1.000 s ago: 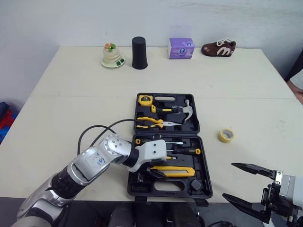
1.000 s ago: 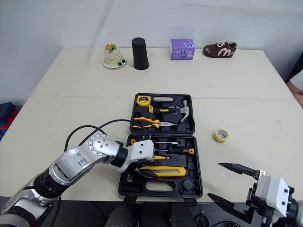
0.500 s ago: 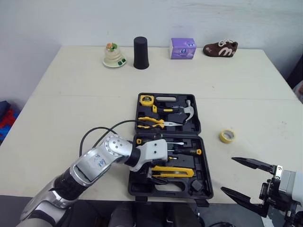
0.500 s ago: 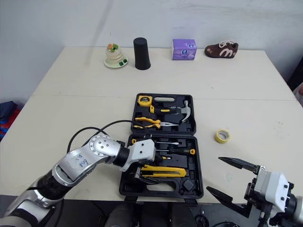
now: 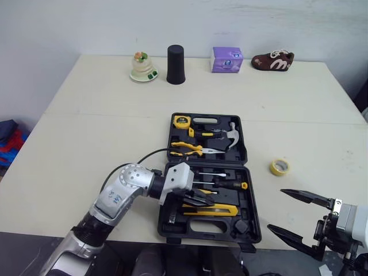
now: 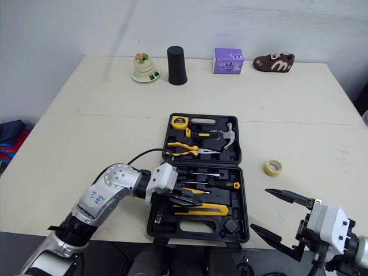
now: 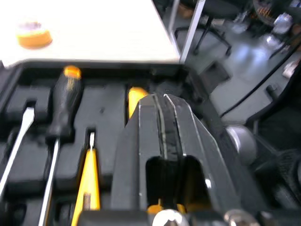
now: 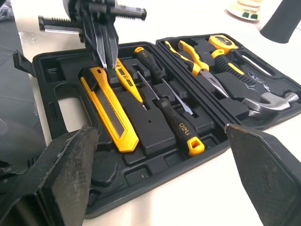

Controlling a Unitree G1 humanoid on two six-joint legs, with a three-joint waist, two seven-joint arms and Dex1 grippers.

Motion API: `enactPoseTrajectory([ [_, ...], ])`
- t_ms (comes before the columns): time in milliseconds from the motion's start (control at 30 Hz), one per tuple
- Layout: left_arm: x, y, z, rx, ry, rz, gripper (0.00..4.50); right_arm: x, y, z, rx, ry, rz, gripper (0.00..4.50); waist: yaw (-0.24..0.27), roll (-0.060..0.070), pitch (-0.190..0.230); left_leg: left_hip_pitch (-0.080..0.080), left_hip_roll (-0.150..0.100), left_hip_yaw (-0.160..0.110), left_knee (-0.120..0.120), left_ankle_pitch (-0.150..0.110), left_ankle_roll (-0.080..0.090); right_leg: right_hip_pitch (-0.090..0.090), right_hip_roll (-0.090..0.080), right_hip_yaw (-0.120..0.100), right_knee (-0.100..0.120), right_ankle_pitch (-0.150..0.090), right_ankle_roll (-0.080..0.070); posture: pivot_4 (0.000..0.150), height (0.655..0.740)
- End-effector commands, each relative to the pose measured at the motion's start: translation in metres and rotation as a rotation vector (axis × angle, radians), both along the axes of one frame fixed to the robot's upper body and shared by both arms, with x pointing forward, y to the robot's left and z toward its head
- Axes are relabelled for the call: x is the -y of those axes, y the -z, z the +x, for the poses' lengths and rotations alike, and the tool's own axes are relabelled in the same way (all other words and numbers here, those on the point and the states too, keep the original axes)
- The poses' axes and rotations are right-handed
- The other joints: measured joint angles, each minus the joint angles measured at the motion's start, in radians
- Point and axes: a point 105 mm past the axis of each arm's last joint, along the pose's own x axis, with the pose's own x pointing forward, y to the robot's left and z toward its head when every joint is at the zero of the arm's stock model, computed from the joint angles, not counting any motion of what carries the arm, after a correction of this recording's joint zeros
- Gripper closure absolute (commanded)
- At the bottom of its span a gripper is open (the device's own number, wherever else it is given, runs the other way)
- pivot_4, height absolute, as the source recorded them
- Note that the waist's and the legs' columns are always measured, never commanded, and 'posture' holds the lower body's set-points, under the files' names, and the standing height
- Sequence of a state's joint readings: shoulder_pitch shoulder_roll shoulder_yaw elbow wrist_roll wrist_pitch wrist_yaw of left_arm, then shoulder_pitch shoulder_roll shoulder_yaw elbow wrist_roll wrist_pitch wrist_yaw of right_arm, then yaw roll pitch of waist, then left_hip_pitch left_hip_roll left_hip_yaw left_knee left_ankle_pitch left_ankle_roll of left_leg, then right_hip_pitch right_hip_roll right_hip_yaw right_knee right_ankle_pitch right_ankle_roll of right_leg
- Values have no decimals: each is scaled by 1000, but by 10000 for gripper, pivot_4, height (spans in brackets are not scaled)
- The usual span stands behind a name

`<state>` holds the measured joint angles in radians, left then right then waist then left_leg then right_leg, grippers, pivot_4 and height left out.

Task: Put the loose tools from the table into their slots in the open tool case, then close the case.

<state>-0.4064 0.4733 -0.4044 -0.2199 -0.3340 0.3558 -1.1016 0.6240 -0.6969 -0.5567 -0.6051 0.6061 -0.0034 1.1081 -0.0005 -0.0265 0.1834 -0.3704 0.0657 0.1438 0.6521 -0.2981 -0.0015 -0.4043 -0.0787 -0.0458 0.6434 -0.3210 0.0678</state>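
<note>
One loose tool: a yellow tape roll (image 5: 279,167) lies flat on the bench (image 5: 103,115), just right of the case (image 5: 251,229) and apart from it
Case: open flat near the front edge; hammer (image 5: 233,133), pliers (image 5: 192,149) and tape measure (image 5: 181,121) sit in the far half; screwdrivers (image 8: 176,122) and a yellow knife (image 5: 210,210) in the near half
Left end effector (image 8: 109,63): fingers pressed together with nothing between them; the tips hang just above the knife's handle end, inside the near half
Right end effector (image 5: 276,210): spread wide and empty; it hovers off the bench's front edge, near the roll but not touching it
How the roll handles: probably light and stiff; the smooth outer wall may slip, and a side nudge could slide it
Where to grip: across the ring from above, or one finger in the hole and one on the outer wall
Slot: I cannot tell which recess takes the roll
Closing: the hard shell is rigid; the far half likely feels heavy with the hammer in it; lift at its free edge, away from the hinge
</note>
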Motion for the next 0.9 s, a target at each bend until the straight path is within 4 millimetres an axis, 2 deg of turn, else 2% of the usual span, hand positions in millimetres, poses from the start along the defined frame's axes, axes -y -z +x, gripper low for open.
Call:
enactPoseTrajectory([
  [33, 7, 8, 0, 34, -18, 22, 44397, 3, -8, -1, 28, 21, -18, 0, 0, 0, 0, 0, 0, 0, 0, 0, 0, 0, 0, 0, 0, 0, 0, 1500, 7400],
  [167, 2, 30, 1, 43, -34, 126, 44397, 5, -8, 0, 30, 32, -22, 0, 0, 0, 0, 0, 0, 0, 0, -1, 1, 1, 0, 0, -1, 0, 0, 1500, 7400],
  [300, -3, 41, -6, 10, -8, 176, 44397, 6, -8, -1, 27, 37, -24, 0, -1, 1, -1, 3, 2, -1, -1, -1, 0, 4, -1, -1, -1, 0, 0, 1500, 7400],
  [433, -22, 72, 1, 1, -86, 397, 44397, 7, -7, -2, 25, 45, -24, 0, -1, 3, -3, 5, 2, -3, -2, -1, 0, 9, -1, -3, -5, 0, -1, 1500, 7400],
  [567, -23, 75, 2, -20, -124, 420, 44397, 8, -7, 0, 30, 59, -21, 0, -3, 4, -12, 11, 2, -3, -5, -2, 0, 14, -1, -2, -8, 0, -1, 1500, 7400],
  [667, -15, 65, 1, -9, -100, 353, 44397, 10, -7, 2, 33, 78, -13, 0, -2, 3, -18, 14, 3, -3, -5, -3, 0, 16, -1, -2, -9, -2, -3, 1500, 7400],
  [733, -5, 42, 0, 27, -53, 205, 44397, 18, -9, 6, 40, 143, 10, 0, -1, 3, -18, 15, 3, -3, -5, -3, 0, 16, -1, -2, -9, -2, -4, 1500, 7400],
  [800, -4, 26, 4, 58, -55, 132, 44397, 26, -14, 11, 50, 216, 69, 0, -1, 3, -18, 14, 3, -3, -5, -3, 0, 16, -1, -2, -10, -2, -4, 1500, 7400],
  [900, -10, -9, 17, 64, -150, -16, 35628, 55, -20, 16, 93, 385, 87, 0, 0, 4, -17, 9, 3, -4, -5, -3, 0, 11, -1, -2, -10, -1, -3, 1500, 7400],
])
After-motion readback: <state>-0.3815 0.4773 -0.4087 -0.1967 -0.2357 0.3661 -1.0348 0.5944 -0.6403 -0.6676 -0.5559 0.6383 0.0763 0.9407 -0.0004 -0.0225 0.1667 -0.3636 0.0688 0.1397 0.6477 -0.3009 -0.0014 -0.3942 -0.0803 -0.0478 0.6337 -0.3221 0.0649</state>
